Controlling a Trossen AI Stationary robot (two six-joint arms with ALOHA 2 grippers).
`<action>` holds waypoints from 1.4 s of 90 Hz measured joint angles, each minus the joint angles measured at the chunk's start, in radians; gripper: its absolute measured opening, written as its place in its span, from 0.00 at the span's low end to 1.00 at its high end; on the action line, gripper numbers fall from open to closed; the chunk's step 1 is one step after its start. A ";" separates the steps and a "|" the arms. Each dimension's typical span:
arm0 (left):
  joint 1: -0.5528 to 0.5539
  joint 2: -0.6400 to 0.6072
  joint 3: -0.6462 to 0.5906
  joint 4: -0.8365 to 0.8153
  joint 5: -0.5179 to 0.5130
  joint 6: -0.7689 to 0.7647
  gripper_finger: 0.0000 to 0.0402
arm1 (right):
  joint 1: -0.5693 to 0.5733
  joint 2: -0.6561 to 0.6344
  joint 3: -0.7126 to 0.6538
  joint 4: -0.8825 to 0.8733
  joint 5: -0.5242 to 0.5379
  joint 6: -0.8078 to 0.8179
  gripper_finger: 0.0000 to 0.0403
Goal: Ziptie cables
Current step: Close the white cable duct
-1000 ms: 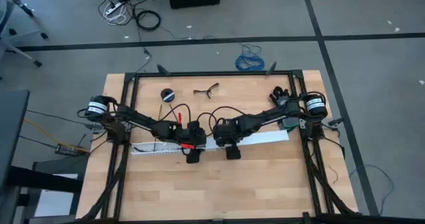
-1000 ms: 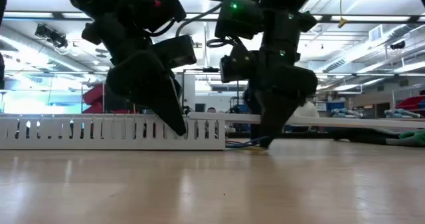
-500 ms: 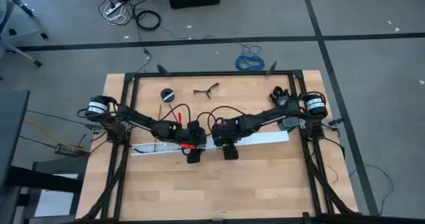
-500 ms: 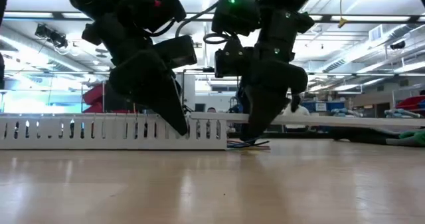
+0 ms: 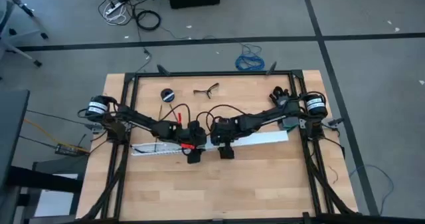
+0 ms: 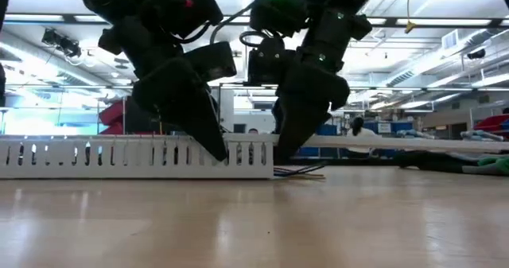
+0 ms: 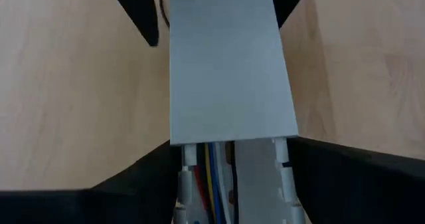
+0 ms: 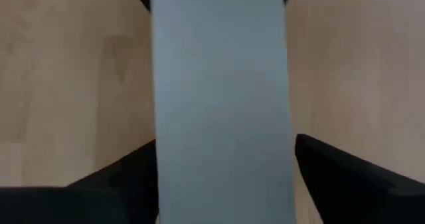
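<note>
The left gripper (image 5: 193,155) is reaching down at the middle of the table (image 5: 265,184), its fingers (image 7: 133,184) spread and straddling the white slotted strip (image 6: 119,158) where a flat grey cover (image 7: 229,64) ends. Just beside it, the right gripper (image 5: 226,152) is standing over the same cover, its fingers (image 8: 345,177) also spread, one on each side of the grey surface; neither pair is visibly pinching anything. The cables (image 7: 211,177) are lying inside the open channel of the strip, showing red, yellow, blue and dark strands in the left wrist view, running under the edge of the cover. In the low view, a few thin wire ends (image 6: 301,171) are sticking out on the tabletop past the strip's end, below the right gripper. Farther back on the table, a small dark round object (image 5: 167,94) and a pair of glasses (image 5: 206,89) are lying near the frame.
</note>
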 joint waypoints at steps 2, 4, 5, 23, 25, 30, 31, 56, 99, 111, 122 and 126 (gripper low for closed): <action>0.000 0.000 0.000 0.000 -0.001 0.000 0.58 | 0.000 0.000 0.006 -0.012 0.001 0.004 0.81; 0.000 0.000 0.000 -0.001 -0.003 0.000 0.58 | 0.002 0.000 0.011 -0.019 0.003 0.008 0.82; 0.000 0.000 0.000 -0.002 -0.003 0.000 0.58 | 0.002 0.000 0.014 -0.022 0.003 0.009 0.83; 0.002 0.000 0.000 -0.016 -0.015 0.000 0.58 | 0.021 0.000 0.090 -0.192 -0.032 0.022 0.89; 0.002 0.000 0.000 -0.017 -0.015 0.001 0.58 | 0.022 0.000 0.097 -0.216 -0.035 0.026 0.89; 0.002 0.000 0.000 -0.017 -0.016 0.001 0.58 | 0.026 0.000 0.111 -0.264 -0.042 0.039 0.89; 0.002 0.000 0.000 -0.017 -0.016 0.001 0.58 | 0.027 0.000 0.113 -0.270 -0.043 0.041 0.89; 0.001 -0.003 0.004 -0.060 -0.017 0.033 0.58 | 0.055 0.000 0.119 -0.190 -0.039 0.047 0.88; -0.001 0.000 0.000 -0.008 -0.013 0.007 0.58 | 0.077 -0.006 0.119 -0.158 0.032 0.106 0.86; 0.000 0.000 -0.001 0.030 -0.004 0.027 0.58 | 0.077 -0.008 0.119 -0.158 0.032 0.105 0.86; 0.000 0.000 -0.001 0.038 -0.002 0.006 0.58 | 0.078 -0.008 0.119 -0.161 0.037 0.105 0.86; 0.000 0.000 -0.001 0.049 -0.002 0.001 0.58 | 0.078 -0.008 0.119 -0.163 0.043 0.102 0.86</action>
